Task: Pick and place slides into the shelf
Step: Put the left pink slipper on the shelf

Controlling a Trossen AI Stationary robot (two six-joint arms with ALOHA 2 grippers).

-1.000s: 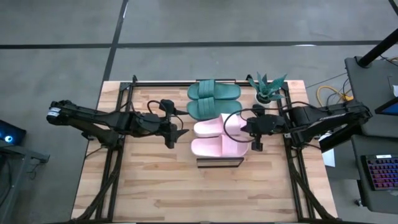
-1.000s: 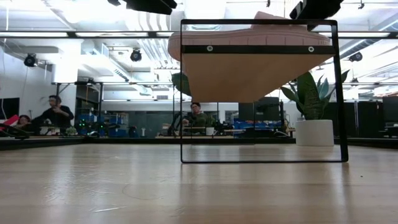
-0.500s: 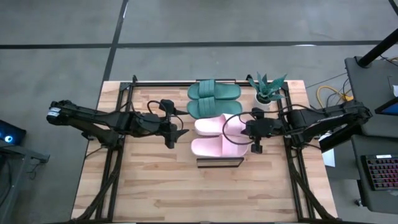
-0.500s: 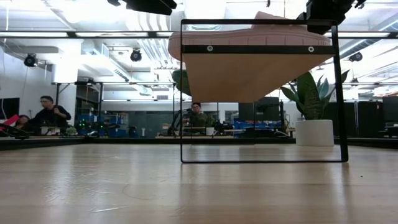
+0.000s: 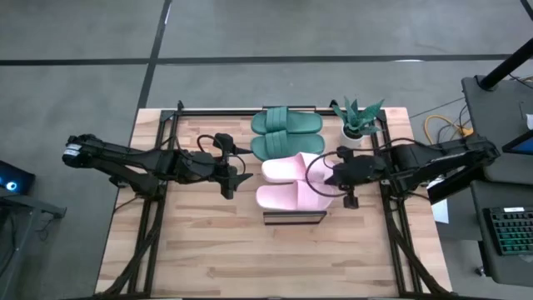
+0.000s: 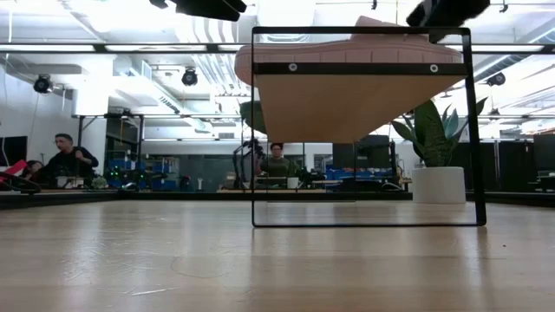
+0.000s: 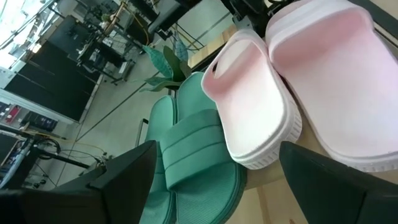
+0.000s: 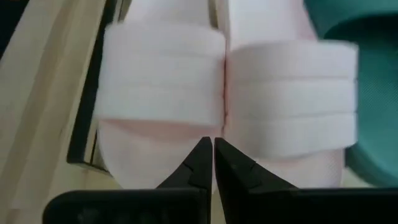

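Note:
Two pale pink slides (image 5: 293, 182) lie side by side, soles down, on the light-wood shelf (image 6: 360, 95), straps toward the table's right. Two teal-green slides (image 5: 286, 133) lie just beyond them toward the far edge. My right gripper (image 8: 213, 149) is shut; its tips are over the seam between the pink slides (image 8: 224, 106) at their right ends. My left gripper (image 5: 243, 177) hangs open to the left of the pink slides (image 7: 298, 93), with nothing between its fingers. My right gripper comes slanting down from the table's right, with its shut fingertips (image 8: 205, 155) at the seam between the two pink slides. I cannot tell whether they touch the slides. Both slides lie flat on the shelf top.
A potted plant (image 5: 358, 121) stands at the far right, close to my right arm. The shelf's black frame end (image 5: 294, 217) faces the near edge. Bare tabletop (image 5: 275, 258) lies in front of it. Beyond the table, people sit in the room (image 6: 277, 165).
My right gripper, still shut, has tipped and turned a little at the wrist above the pink slides' right ends. The slides and the left arm have kept still.

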